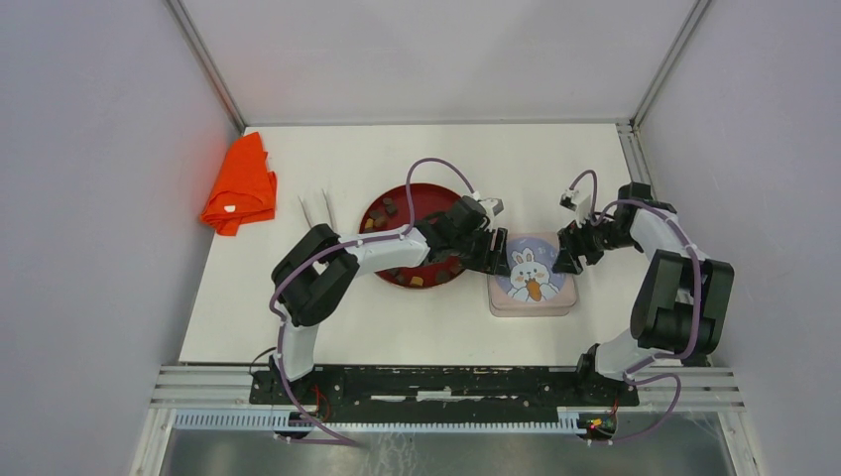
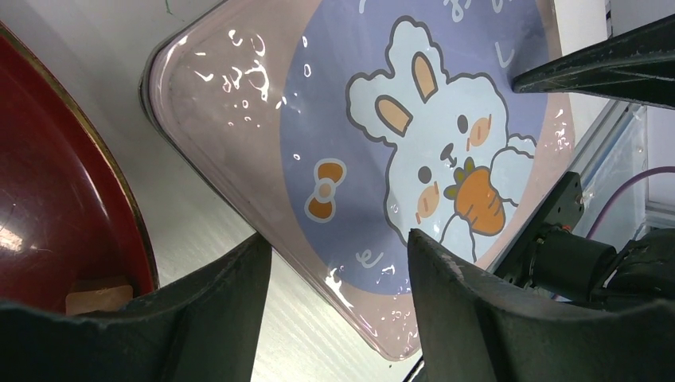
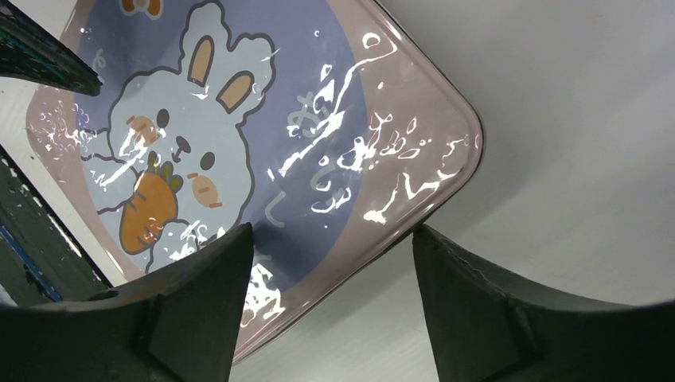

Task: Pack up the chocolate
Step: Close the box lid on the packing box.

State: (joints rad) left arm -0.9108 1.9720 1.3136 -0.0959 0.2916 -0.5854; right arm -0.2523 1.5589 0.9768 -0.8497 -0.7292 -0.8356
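The chocolate [image 1: 390,207] lies as several small dark and tan pieces on a red plate [image 1: 428,198]. One tan piece [image 2: 97,296] shows at the plate's rim in the left wrist view. A closed pink tin [image 1: 533,297] with a bunny lid stands right of the plate. My left gripper [image 1: 493,260] is open at the tin's left edge, with one finger over the lid [image 2: 414,143] and the other over the table. My right gripper [image 1: 568,260] is open at the tin's right edge and straddles its rim [image 3: 446,159] the same way. Both grippers [image 2: 338,239] [image 3: 332,229] are empty.
An orange cloth [image 1: 241,185] lies at the far left. A pair of white tongs [image 1: 315,208] lies left of the plate. The left arm reaches across the plate's near side. Walls close in the table on three sides.
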